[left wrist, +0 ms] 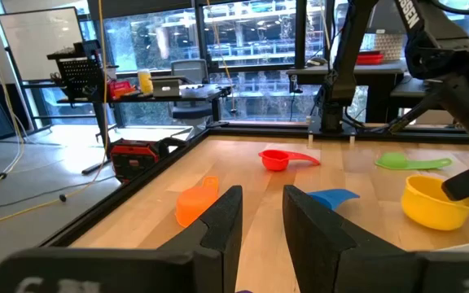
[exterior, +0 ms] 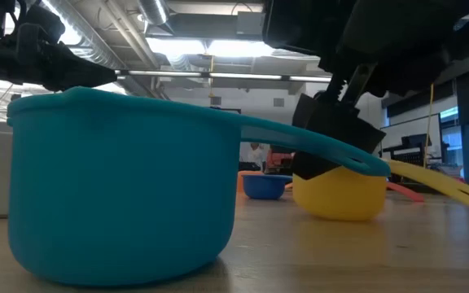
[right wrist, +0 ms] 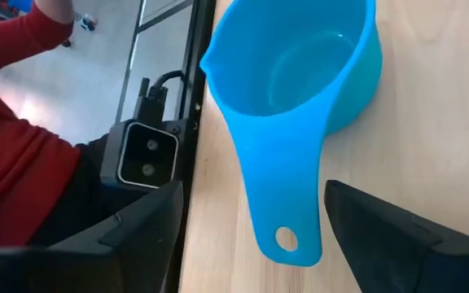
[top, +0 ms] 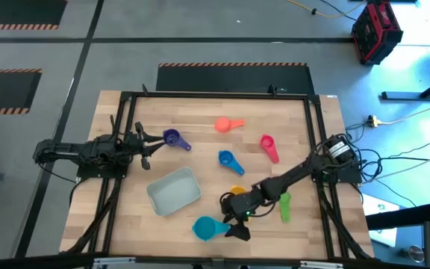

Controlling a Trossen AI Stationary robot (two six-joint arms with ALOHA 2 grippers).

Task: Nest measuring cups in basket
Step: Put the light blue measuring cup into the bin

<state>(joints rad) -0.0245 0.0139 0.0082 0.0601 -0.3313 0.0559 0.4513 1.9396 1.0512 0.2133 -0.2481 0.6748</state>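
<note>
Dark fingers of your right gripper point(top: 235, 228) spread wide, straddling the flat handle of the teal cup point(top: 206, 227) without touching it, at about 6 o'clock on the table. Just beyond, toward 5 o'clock, sits the yellow cup point(exterior: 339, 194), with the green cup point(top: 284, 207) past it. At 7 o'clock of centre lies the grey-blue basket point(top: 173, 190), holding nothing. Your left gripper point(top: 147, 146) waits at 9 o'clock, fingers slightly parted, beside the purple cup point(top: 173, 138).
</note>
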